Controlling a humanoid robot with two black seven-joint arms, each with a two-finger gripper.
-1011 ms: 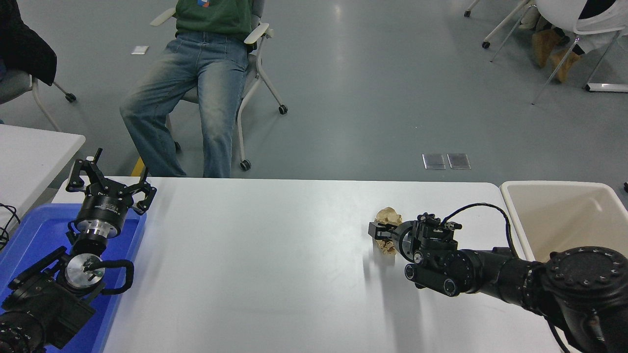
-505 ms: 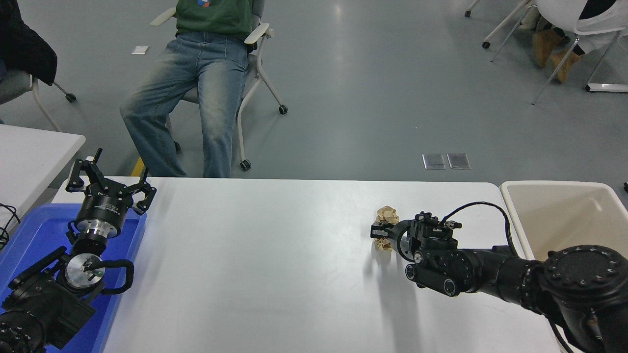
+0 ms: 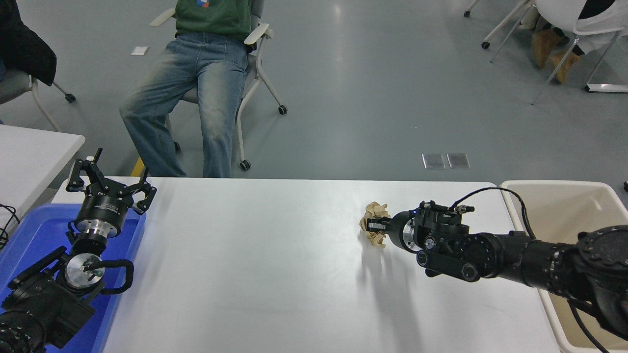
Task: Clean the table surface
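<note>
The left gripper [image 3: 105,189] is parked at the near left, over a blue tray [image 3: 29,235] that sits on the left end of the white table surface [image 3: 255,264], its jaws spread wide and holding nothing; the right arm comes in from the right edge, reaching leftward low over the surface; the right gripper [image 3: 375,226] has its jaws pinching a crumpled ball of tan paper [image 3: 374,214] (whether the paper is lifted clear of the surface or touching it, I cannot tell), with a faint shadow on the white just nearer; the paper sits right of centre, toward the far edge; a beige bin [image 3: 549,196] stands just beside the surface's right end; beyond the far edge, a person in jeans [image 3: 196,93] sits on a wheeled chair on the grey floor.
</note>
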